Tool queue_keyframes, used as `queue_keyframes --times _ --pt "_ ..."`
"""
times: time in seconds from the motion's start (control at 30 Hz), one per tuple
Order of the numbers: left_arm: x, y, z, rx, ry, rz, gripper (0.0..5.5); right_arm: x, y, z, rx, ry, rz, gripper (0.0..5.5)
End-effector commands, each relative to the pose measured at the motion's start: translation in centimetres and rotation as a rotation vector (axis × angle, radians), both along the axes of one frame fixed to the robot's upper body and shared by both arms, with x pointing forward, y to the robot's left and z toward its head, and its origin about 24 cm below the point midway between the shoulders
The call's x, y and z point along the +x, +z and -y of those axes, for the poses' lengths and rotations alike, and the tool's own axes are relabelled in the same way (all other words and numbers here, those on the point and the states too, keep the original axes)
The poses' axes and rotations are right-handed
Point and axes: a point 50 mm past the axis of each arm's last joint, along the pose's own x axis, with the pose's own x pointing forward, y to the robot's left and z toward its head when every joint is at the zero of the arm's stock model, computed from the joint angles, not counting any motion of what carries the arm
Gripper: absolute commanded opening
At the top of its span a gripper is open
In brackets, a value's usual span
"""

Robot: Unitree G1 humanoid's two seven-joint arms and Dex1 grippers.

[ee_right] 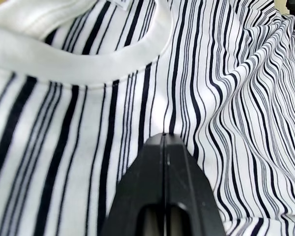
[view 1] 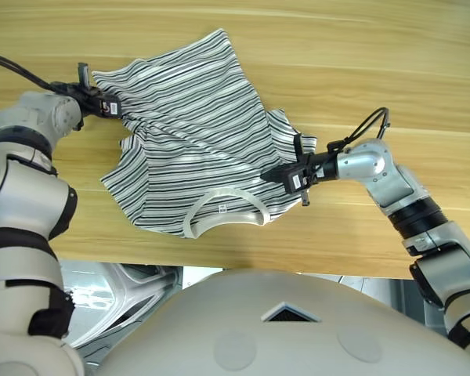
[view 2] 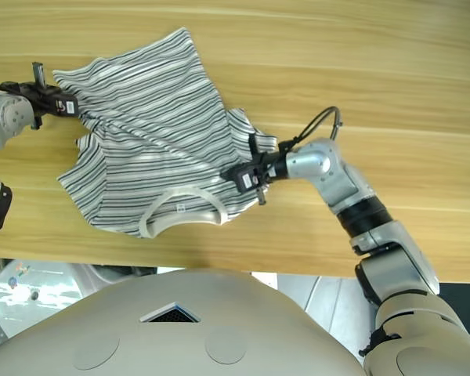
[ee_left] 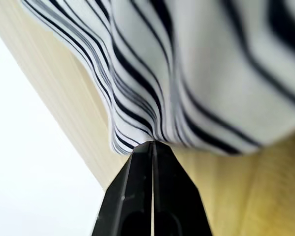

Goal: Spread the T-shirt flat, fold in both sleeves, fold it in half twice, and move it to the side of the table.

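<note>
Striped T-shirt (view 1: 188, 133) lying rumpled on the wooden bench (view 1: 360, 63), white collar (view 1: 223, 210) toward the near edge, left claw (view 1: 116, 110) clamped tight on its left edge — cloth puckered there, right claw (view 1: 278, 175) closed too, seemingly pinching fabric beside the collar — a crease between them.

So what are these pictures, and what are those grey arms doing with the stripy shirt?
That is a robot with two arms. Two pictures come from cameras in its head, looking down. The other two come from cameras on its wrists, very close up. A striped T-shirt lies rumpled on a wooden table, its white collar nearest the robot. Each arm ends in two black fingers. The left fingers pinch the shirt's edge. The right fingers seem to pinch cloth near the collar.
</note>
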Motion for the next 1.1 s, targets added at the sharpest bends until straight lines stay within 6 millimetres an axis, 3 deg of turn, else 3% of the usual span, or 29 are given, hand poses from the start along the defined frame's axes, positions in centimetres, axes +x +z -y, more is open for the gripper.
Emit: queue_keyframes --times 0.03,0.17,0.27,0.37,0.47,0.6,0.7,0.77,0.83,0.9,0.97,1.1 --pt "1.2 1.6 0.9 -0.061 -0.038 0.090 0.03 -1.4 -0.3 0.3 -0.002 0.036 -0.065 0.00" --pt "1.9 2.9 1.6 -0.155 -0.069 0.169 0.03 -3.9 1.2 -0.7 0.068 0.168 -0.099 0.00" --pt "2.1 3.2 2.0 -0.161 -0.095 0.182 0.03 -6.1 1.1 -1.6 0.071 0.255 -0.138 0.00" --pt "2.1 3.1 2.2 -0.167 -0.102 0.183 0.03 -6.6 0.8 -2.0 0.073 0.266 -0.151 0.00" --pt "2.1 2.9 2.3 -0.166 -0.108 0.181 0.03 -5.9 1.5 -1.8 0.097 0.237 -0.126 0.00" --pt "2.3 3.5 2.7 -0.228 -0.116 0.232 0.03 -1.9 6.0 -3.4 0.297 0.064 0.084 0.00" --pt "2.5 3.8 3.7 -0.302 -0.166 0.267 0.03 -0.5 9.5 -4.0 0.379 0.038 0.226 0.00" --pt "2.5 4.1 4.3 -0.351 -0.205 0.289 0.03 0.8 10.9 -4.4 0.386 0.016 0.301 0.00" --pt "2.4 4.6 5.0 -0.432 -0.253 0.323 0.03 3.5 11.4 -5.4 0.342 -0.058 0.378 0.00" --pt "2.2 5.1 5.5 -0.501 -0.298 0.353 0.03 6.6 10.1 -6.5 0.228 -0.153 0.453 0.00" --pt "1.8 5.5 6.1 -0.575 -0.350 0.377 0.03 8.7 7.0 -7.4 0.095 -0.213 0.457 0.00" --pt "0.6 5.6 7.1 -0.722 -0.444 0.388 0.03 10.3 1.8 -7.9 -0.061 -0.309 0.423 0.00"
